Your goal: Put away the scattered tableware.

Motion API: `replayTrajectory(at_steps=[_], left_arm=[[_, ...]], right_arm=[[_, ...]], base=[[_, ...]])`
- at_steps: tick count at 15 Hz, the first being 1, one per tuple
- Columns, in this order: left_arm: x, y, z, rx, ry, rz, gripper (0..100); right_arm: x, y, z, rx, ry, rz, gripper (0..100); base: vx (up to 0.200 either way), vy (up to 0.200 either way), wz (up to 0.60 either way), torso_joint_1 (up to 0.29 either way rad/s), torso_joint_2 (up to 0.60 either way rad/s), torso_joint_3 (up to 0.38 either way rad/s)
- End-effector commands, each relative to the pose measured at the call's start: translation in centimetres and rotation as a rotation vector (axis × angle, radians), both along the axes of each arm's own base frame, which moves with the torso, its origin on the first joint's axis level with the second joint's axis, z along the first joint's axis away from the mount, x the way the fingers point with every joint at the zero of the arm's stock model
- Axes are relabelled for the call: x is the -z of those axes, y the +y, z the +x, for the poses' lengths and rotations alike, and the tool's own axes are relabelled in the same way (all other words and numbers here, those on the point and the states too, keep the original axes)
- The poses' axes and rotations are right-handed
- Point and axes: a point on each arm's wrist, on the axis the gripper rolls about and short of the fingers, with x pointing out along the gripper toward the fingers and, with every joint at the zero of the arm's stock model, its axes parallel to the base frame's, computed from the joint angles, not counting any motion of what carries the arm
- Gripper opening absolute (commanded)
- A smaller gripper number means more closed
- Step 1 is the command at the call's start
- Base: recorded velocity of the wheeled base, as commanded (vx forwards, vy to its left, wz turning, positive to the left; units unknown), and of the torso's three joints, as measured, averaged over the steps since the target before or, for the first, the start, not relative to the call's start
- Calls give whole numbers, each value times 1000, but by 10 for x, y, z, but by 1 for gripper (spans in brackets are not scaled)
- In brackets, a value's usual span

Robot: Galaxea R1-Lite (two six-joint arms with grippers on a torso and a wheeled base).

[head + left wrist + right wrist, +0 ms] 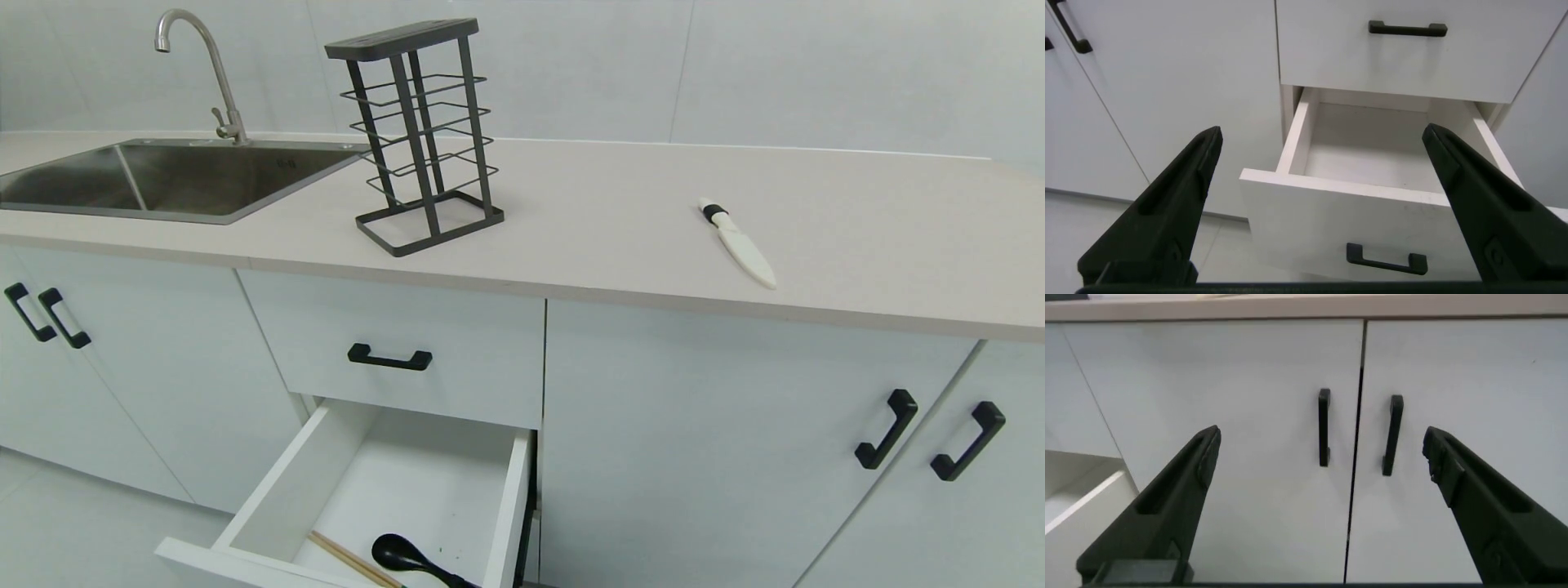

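**Knife on the counter, both grippers spread and empty**

- White knife with a black band at its handle (pixel 737 242): lies flat on the pale beige countertop (pixel 612 188), towards its right part and near the front edge, touching nothing else.
- Dark grey wire rack with a slotted top (pixel 420 135): upright on the counter, well to the knife's left, just beside the corner of the stainless steel sink (pixel 163 175). Curved chrome tap (pixel 200 69) behind the sink.
- Lower white drawer (pixel 282 474) is pulled out under the rack. In its front end lie a pair of wooden chopsticks (pixel 351 559) and a black spoon (pixel 408 559), side by side; whether they touch I can't tell.
- Closed white drawer above it, black bar handle (pixel 389 358).
- Left gripper (pixel 1323 135): fingers wide apart, nothing between them, low in front of the pulled-out drawer, facing its front panel and black handle (pixel 1386 260).
- Right gripper (pixel 1323 434): fingers wide apart, nothing held, facing a pair of white cabinet doors with vertical black handles (pixel 1324 427).
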Motion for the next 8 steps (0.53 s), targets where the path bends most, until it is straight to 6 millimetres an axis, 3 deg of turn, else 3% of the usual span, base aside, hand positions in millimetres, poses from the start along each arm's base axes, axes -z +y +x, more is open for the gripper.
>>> replayTrajectory(at_steps=[1,8], left_arm=[[0,0,0,0,1,-2,100],[0,0,0,3,1,0,100]], right_arm=[[11,-1,-1,42,88,-7,100],[9,-1,-1,55,68,-3,100]], base=[[0,0,0,0,0,0],[0,0,0,0,0,0]])
